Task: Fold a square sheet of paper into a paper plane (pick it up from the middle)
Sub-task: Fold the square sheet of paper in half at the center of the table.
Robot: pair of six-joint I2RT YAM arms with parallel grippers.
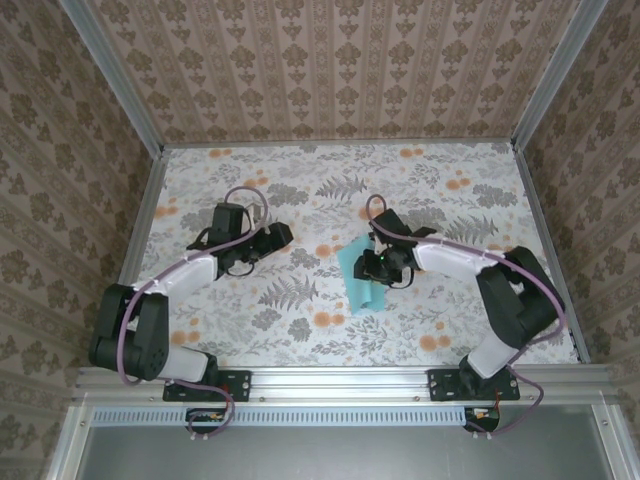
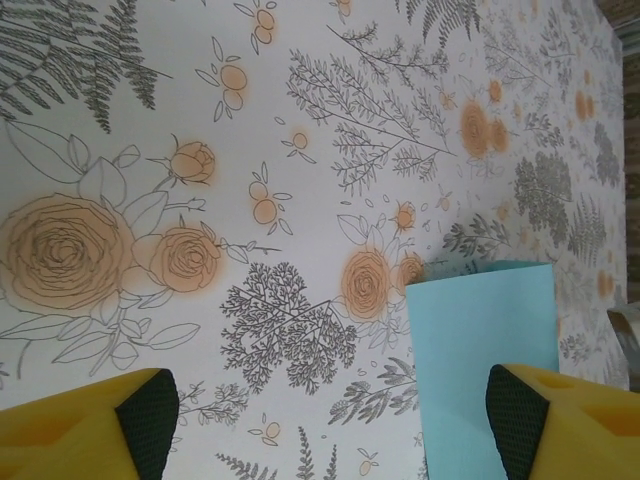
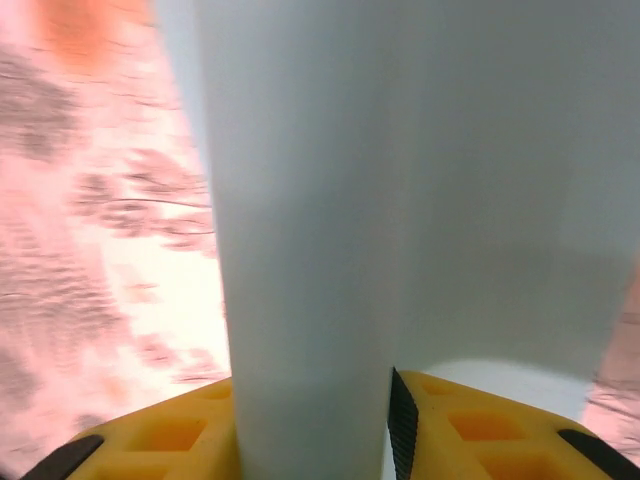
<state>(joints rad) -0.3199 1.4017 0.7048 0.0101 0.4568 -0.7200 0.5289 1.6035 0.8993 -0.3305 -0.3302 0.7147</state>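
Blue sheet of paper (image 1: 362, 290) on the flowered table (image 1: 300, 190), under the right gripper (image 3: 312, 425).
The left gripper (image 2: 332, 415) is wide open near the sheet. The right gripper's jaws are narrow with the sheet between them; I cannot tell if they pinch it.

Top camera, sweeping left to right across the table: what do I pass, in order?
Left arm's shoulder → left tool → turquoise paper → right arm's elbow.
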